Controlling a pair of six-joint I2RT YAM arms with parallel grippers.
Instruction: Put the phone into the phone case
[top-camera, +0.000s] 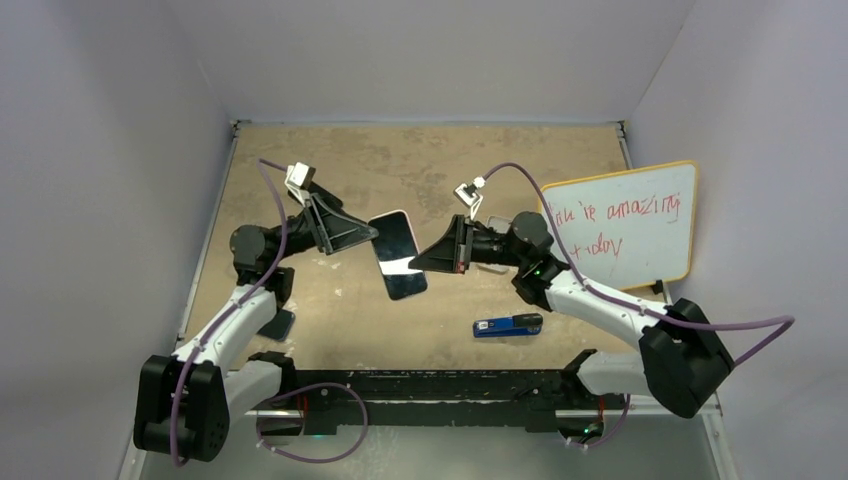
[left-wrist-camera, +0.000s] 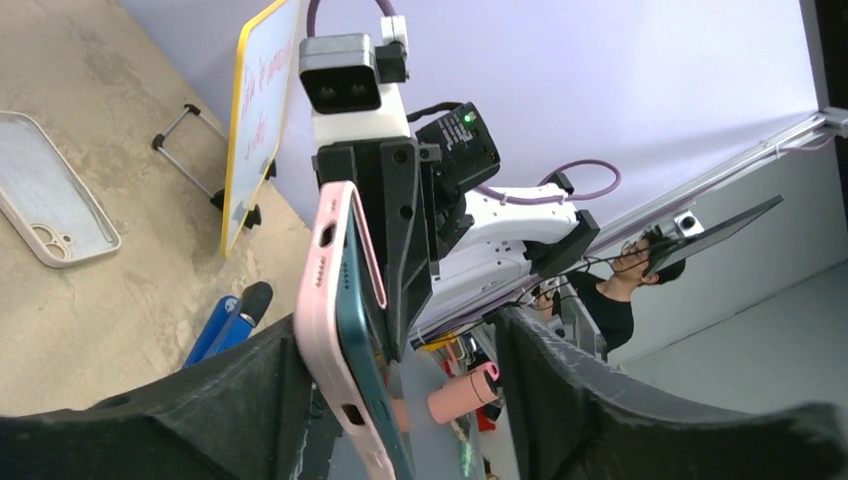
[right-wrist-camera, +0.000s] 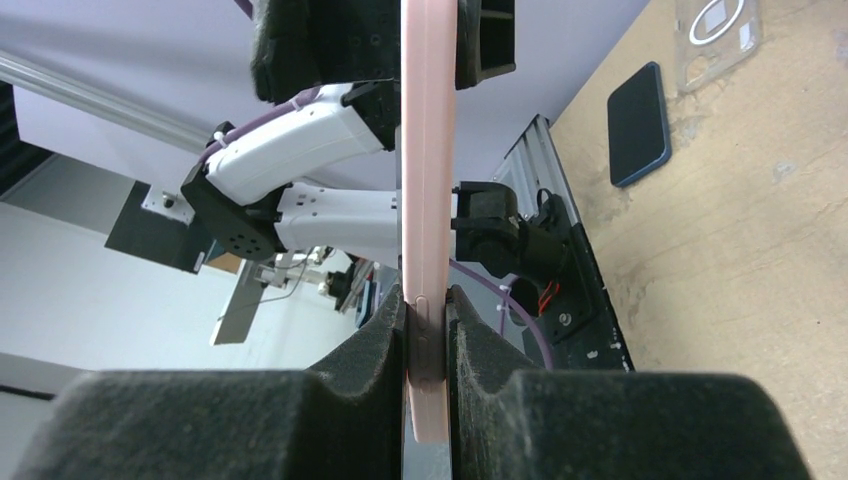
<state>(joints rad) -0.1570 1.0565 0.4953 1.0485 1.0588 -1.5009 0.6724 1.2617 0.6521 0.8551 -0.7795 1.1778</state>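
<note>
— What's in the pink case (left-wrist-camera: 318, 300)?
— The teal phone (left-wrist-camera: 355, 320), with one edge unseated. It's aloft left of the whiteboard (top-camera: 625, 225), long axis far-to-near. The left claw (top-camera: 372, 236) gapes around it; the right claw (right-wrist-camera: 428, 305) pinches the case.

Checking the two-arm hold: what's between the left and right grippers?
The phone, partly in the pink case, up off the table: right gripper clamps one end, left gripper straddles the other. Top view shows it.
</note>
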